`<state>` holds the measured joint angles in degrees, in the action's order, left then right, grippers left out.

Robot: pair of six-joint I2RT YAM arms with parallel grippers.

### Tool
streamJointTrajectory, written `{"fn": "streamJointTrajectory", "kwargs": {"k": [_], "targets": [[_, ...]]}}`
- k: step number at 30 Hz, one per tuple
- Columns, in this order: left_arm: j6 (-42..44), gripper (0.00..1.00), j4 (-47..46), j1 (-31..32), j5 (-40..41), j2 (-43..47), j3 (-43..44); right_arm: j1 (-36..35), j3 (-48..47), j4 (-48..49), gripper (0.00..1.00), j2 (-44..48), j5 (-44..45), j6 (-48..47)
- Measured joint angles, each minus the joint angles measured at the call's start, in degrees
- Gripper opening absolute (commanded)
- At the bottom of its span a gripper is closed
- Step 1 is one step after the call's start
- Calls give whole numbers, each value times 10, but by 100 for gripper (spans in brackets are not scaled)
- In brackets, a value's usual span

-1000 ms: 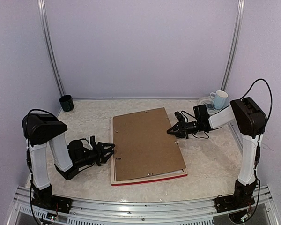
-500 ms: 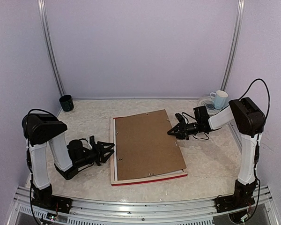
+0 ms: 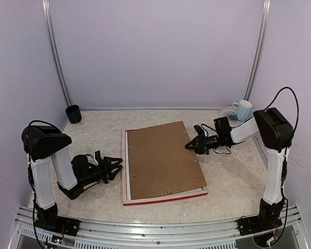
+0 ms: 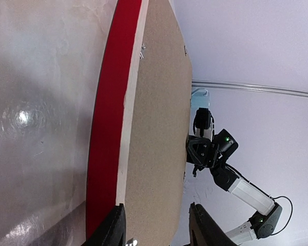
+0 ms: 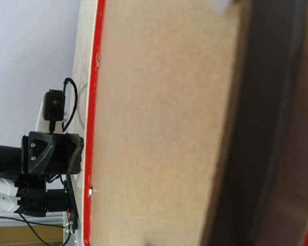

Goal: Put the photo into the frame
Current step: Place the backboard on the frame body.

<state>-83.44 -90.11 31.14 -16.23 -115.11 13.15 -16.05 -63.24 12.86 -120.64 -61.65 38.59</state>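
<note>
The frame (image 3: 166, 198) lies face down in the middle of the table, its red edge toward me and a pale wood rail showing along its left side. A brown backing board (image 3: 163, 158) covers its back. The photo is hidden. My left gripper (image 3: 114, 168) is open, low on the table just left of the frame's left edge (image 4: 110, 128), touching nothing. My right gripper (image 3: 190, 145) rests at the board's right edge. In the right wrist view one dark finger (image 5: 256, 128) lies across the board (image 5: 159, 128); the other finger is hidden.
A dark green cup (image 3: 73, 113) stands at the back left corner. A white mug (image 3: 243, 109) sits beside a plate (image 3: 227, 111) at the back right, just behind my right arm. Metal rails run up both back corners.
The backing board has shifted slightly right, away from the frame's pale left rail. My left gripper has drawn back a little to the left. The right gripper has hardly moved.
</note>
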Motion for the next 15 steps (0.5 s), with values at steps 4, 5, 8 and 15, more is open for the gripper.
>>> {"fn": "streamJointTrajectory", "kwargs": {"k": [4,5,8,15], "targets": [[-1,36,0,-6,7,-5,-7,-4,-4,-5,20,0,8,0],[-1,36,1,-7,9,-10,-10,-5,-5,-6,20,0,9,-1],[-2,36,0,-9,16,-17,-15,-8,-7,-7,20,0,14,-1],[-2,34,0,-9,17,-17,-15,-14,-7,-12,22,0,30,-1]]}}
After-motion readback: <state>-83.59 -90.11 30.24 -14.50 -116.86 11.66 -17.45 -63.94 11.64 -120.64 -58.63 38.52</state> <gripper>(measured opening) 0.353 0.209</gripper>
